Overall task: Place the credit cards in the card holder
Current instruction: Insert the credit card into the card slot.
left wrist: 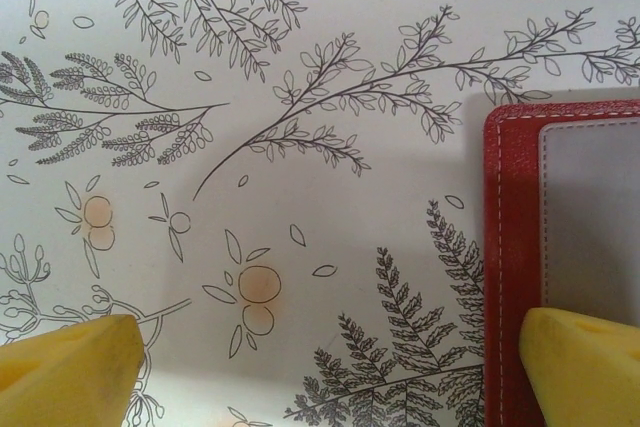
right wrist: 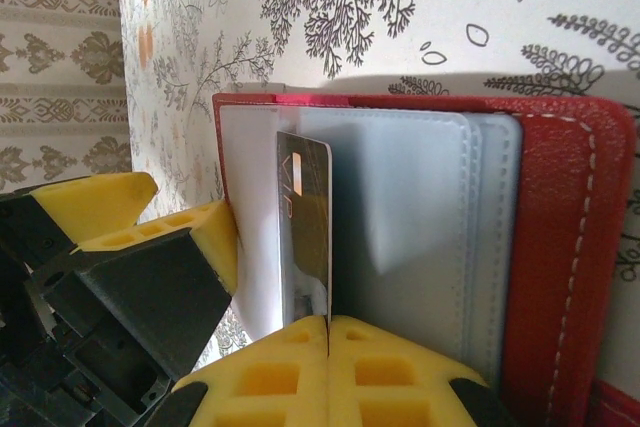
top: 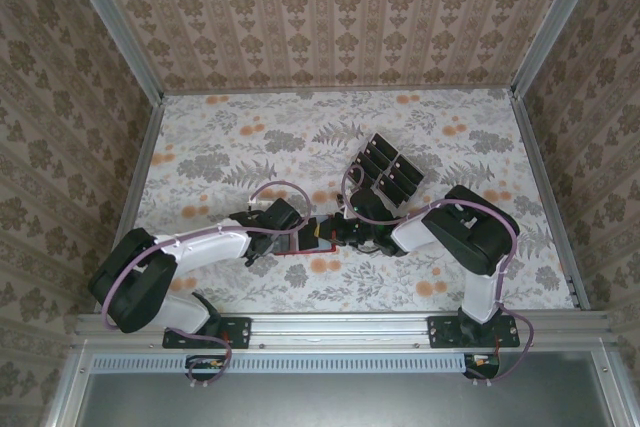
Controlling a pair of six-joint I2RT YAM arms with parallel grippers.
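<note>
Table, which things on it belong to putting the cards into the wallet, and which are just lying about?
Part of the job:
red wallet
card, pinched in the right gripper
spare black cards
left gripper, open at the wallet's edge

Just there:
floral tablecloth
patterned walls

Light was soft and even over the tabletop (top: 200, 147), bright without harsh glare. The overhead view looked slightly grainy. Soft shadows edged the card holder (left wrist: 510, 247) in both wrist views, and the credit card (right wrist: 305, 217) carried a dull sheen
</note>
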